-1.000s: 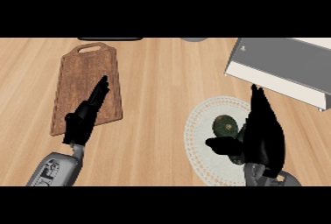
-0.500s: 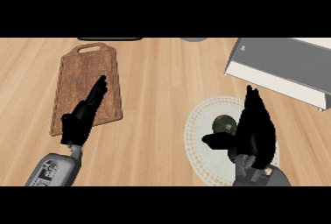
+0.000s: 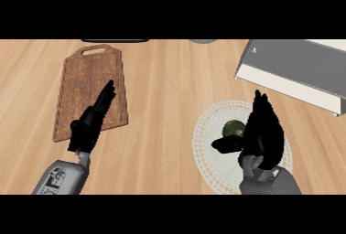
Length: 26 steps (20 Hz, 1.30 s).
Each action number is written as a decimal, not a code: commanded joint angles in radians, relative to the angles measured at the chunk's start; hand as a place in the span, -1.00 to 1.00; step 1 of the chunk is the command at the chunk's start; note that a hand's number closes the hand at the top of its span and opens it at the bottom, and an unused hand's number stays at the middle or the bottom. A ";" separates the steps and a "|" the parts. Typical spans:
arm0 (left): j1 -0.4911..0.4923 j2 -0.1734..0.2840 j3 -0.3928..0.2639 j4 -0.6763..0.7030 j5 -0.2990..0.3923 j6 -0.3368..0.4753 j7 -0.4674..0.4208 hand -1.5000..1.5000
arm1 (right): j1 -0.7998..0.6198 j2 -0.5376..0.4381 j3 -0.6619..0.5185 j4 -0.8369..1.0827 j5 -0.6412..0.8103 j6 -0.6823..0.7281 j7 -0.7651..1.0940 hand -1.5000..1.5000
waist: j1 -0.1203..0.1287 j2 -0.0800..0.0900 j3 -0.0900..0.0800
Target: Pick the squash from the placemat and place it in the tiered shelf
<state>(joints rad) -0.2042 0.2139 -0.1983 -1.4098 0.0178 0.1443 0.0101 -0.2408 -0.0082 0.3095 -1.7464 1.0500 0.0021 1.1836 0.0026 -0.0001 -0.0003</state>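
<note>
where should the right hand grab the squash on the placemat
Around the squash's middle, from its right side. It is small and rounded, lying low on the round placemat. The right hand stands beside it, thumb already reaching under its near side. Whether they touch cannot be told.

A kitchen: wooden counter (image 3: pixel 169 91) (with a cutting board (image 3: pixel 91 91)).
</note>
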 commanded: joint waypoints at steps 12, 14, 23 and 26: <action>0.079 -0.019 0.017 -0.043 -0.037 -0.028 -0.028 0.00 | 0.024 0.008 -0.092 0.138 -0.007 -0.034 0.013 -1.00 | 0.001 0.000 0.000; 0.068 -0.028 0.021 -0.064 -0.051 -0.019 0.014 0.00 | 0.034 0.008 -0.096 0.138 -0.017 -0.056 -0.007 -1.00 | 0.000 0.000 0.000; 0.005 -0.040 0.074 0.042 -0.056 -0.063 -0.033 0.00 | 0.051 0.008 -0.012 0.218 -0.038 -0.167 0.017 -1.00 | -0.003 0.001 0.000; -0.021 -0.054 0.103 0.074 -0.036 -0.088 -0.036 0.00 | 0.040 0.008 -0.054 0.281 -0.067 -0.145 -0.071 1.00 | -0.003 0.001 0.000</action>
<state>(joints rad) -0.1974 0.1746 -0.1278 -1.4236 -0.0277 0.0839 0.0295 -0.1761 -0.0043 0.2736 -1.5346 1.0099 -0.1062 1.0802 0.0003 -0.0001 -0.0001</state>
